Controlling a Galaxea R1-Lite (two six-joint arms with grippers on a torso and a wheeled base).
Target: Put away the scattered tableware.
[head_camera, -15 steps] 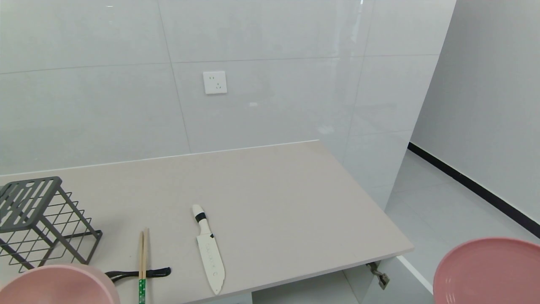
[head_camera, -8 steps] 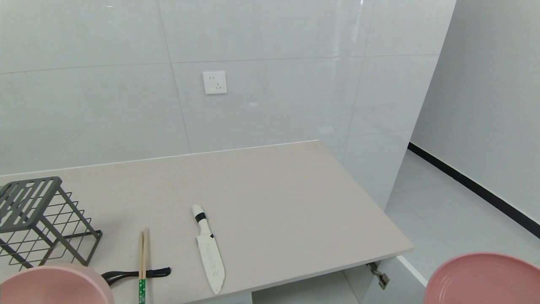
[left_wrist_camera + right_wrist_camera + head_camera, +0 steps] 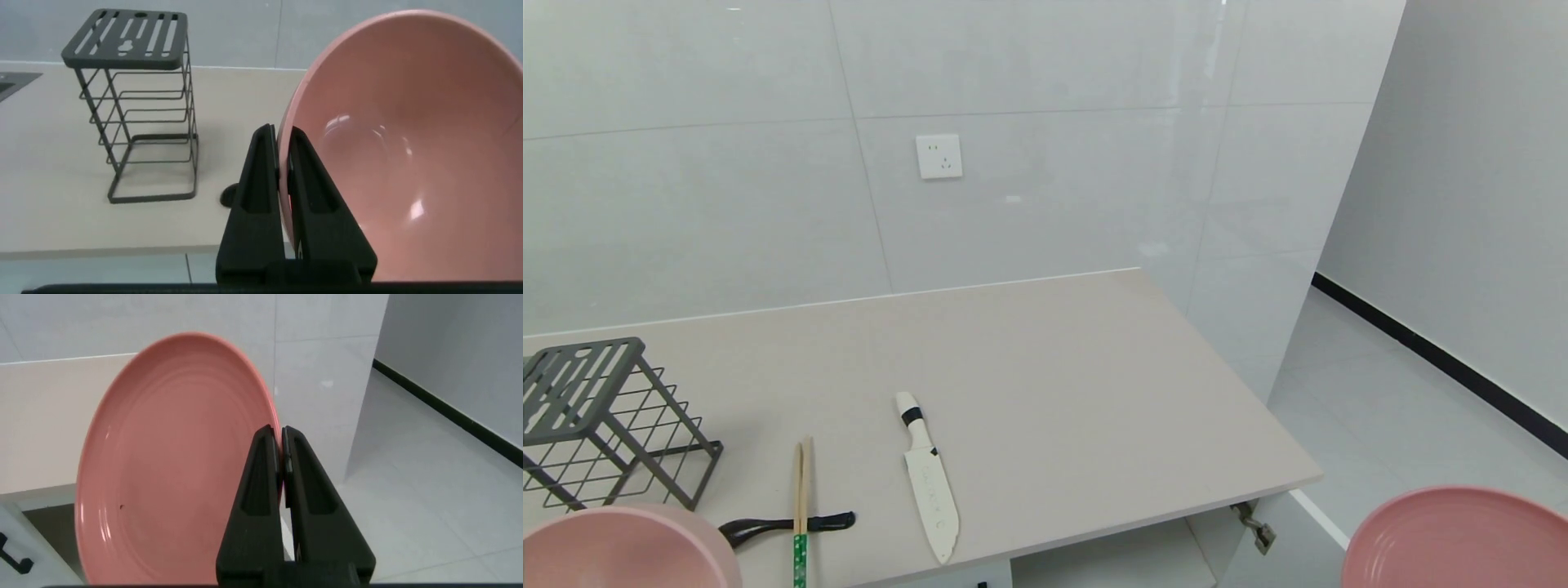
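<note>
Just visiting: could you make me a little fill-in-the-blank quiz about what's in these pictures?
The left gripper is shut on the rim of a pink ____.
The right gripper is shut on a pink ____.
Beside the wooden chopsticks on the counter lies a white ____.
Missing words: bowl; plate; knife.

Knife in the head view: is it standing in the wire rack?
No, the knife lies flat on the counter, apart from the wire rack.
</note>
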